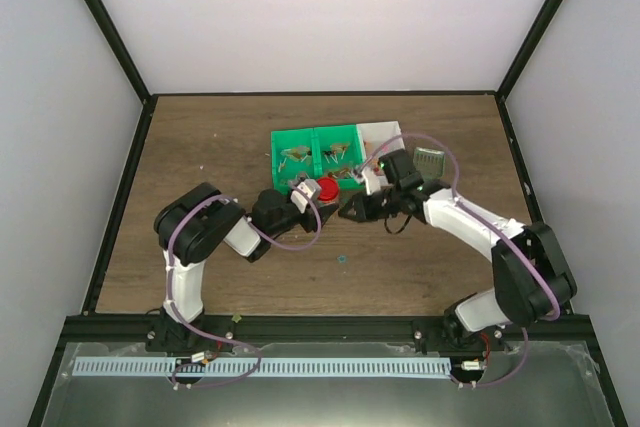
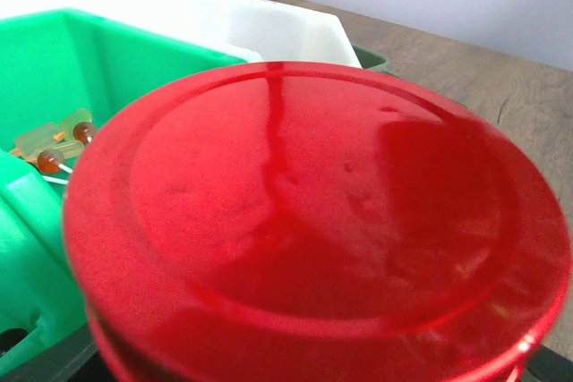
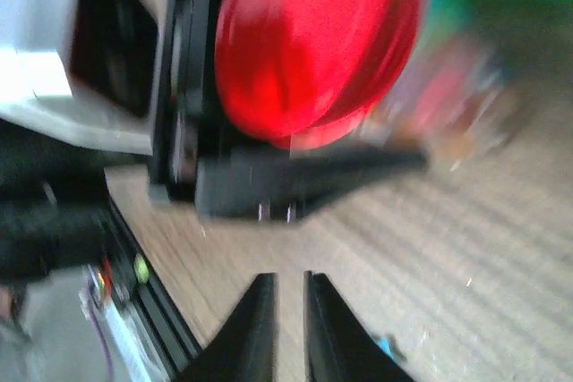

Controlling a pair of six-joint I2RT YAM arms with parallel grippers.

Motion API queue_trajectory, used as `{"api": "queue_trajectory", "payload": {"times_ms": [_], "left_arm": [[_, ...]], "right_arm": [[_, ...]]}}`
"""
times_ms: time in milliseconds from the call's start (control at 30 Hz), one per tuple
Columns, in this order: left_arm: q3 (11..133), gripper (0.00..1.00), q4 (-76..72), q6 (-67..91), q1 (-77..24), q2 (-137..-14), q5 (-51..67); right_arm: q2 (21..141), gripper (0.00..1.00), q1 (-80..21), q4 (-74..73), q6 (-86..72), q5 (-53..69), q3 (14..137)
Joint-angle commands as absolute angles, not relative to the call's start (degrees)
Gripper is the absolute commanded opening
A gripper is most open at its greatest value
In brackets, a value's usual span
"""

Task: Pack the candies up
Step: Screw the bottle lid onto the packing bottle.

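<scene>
The candies (image 1: 296,155) are tiny gold-brown wrapped sweets lying in the compartments of a green tray (image 1: 277,139). A couple of candies (image 2: 52,160) show in the left wrist view inside the green tray (image 2: 54,60). My left gripper (image 1: 318,195) is shut on a round red lid (image 1: 328,190), and this lid (image 2: 313,221) hides its fingers in the left wrist view. My right gripper (image 1: 348,210) hovers just right of the lid, shut and empty. In the right wrist view that gripper (image 3: 288,297) hangs over the wood, below the red lid (image 3: 313,42).
A white bin (image 1: 385,133) adjoins the green tray on the right; it appears as the white bin (image 2: 295,29) behind the lid. A small greenish rectangular container lies to its right. A tiny teal speck (image 1: 341,258) sits on the wooden table (image 1: 200,147).
</scene>
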State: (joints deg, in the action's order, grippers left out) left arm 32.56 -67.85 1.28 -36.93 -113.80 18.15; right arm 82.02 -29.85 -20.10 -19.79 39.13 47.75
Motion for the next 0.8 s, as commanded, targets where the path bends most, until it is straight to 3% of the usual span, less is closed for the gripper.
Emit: {"api": "queue_trajectory", "payload": {"times_ms": [0, 100, 233, 500, 767], "left_arm": [[28.8, 0.69, -53.3, 2.8, -36.2, -118.6, 17.8], [28.5, 0.69, -53.2, 2.5, -36.2, -118.2, 17.6], [28.8, 0.69, -53.1, 2.5, -36.2, -118.4, 17.7], [28.9, 0.69, -52.5, 2.2, -36.1, -118.4, 17.7], [29.1, 0.70, -52.8, 2.4, -36.1, -118.9, 18.6]], "right_arm": [[84.0, 0.20, -25.1, -20.6, -18.9, 37.1, 56.6], [87.4, 0.32, -24.7, -22.3, -16.2, 36.8, 61.8], [93.0, 0.36, -24.8, -23.5, -13.8, 38.5, 67.1], [98.4, 0.35, -24.9, -22.6, -12.8, 39.5, 69.9], [100.3, 0.28, -25.3, -21.3, -13.7, 40.3, 70.0]]}}
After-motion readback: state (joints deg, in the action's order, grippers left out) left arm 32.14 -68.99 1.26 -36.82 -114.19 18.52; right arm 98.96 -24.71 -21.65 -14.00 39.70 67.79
